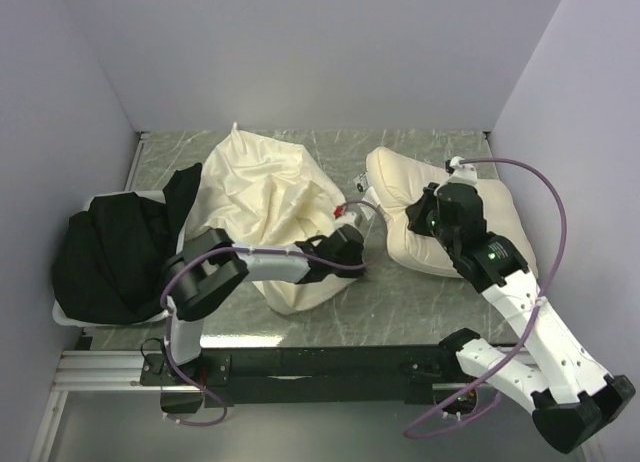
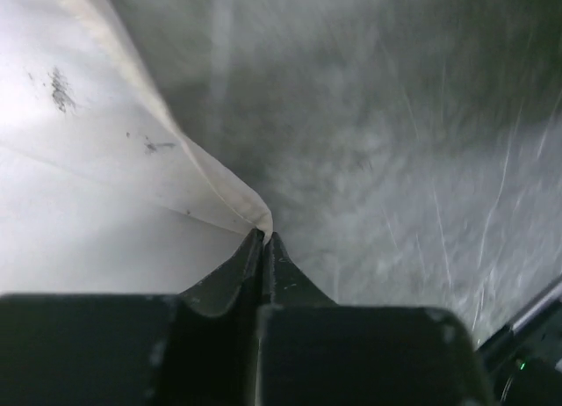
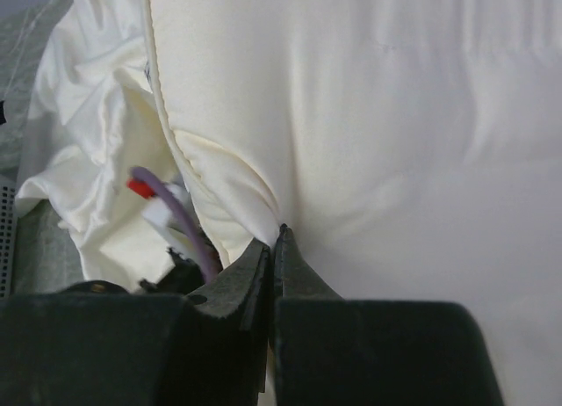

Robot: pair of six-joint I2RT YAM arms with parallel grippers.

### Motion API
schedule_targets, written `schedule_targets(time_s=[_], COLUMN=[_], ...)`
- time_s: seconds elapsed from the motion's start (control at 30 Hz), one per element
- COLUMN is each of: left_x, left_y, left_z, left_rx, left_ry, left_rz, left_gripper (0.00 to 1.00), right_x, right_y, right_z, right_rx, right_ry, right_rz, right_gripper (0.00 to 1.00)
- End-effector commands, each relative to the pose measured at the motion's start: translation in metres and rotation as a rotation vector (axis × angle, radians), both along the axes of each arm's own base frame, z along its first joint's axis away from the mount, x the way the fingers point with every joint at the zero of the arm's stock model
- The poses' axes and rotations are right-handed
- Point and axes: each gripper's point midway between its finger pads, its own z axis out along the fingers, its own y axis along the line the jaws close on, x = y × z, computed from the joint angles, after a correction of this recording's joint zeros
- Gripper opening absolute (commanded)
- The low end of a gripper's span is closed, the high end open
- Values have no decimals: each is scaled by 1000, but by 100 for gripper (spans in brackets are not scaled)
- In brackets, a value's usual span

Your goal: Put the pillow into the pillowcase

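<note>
On my left wrist feed the table (image 2: 395, 177) is a smeared blur, and the pillowcase (image 2: 97, 177) runs off the left edge. The pillow (image 3: 395, 160) overflows the right wrist view. From above, each wrist covers its own jaws. The black cloth (image 1: 110, 252) hides most of something with a white rim (image 1: 62, 320).

No readable text, no labels, no brands, no numbers, no signs

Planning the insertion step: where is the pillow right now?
In the top view, the pillow lies right of centre, beside the pillowcase, pinched by the right gripper.
</note>
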Motion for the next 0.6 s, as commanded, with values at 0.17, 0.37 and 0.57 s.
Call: schedule_targets(time_s=[0.17,0.37,0.57], left_x=[-22,-23,-10], left_y=[-31,16,105], left_z=[21,54,60], left_rx=[-104,-66,76], left_ry=[-12,-54,-61], left_rz=[-36,79,290], left_gripper=[58,75,68], right_x=[-20,-54,-81], right_y=[-21,8,32], right_z=[25,29,5], right_rx=[53,173,225], right_ry=[-106,-115,-54], right_rz=[-74,123,273], right_gripper=[0,0,0])
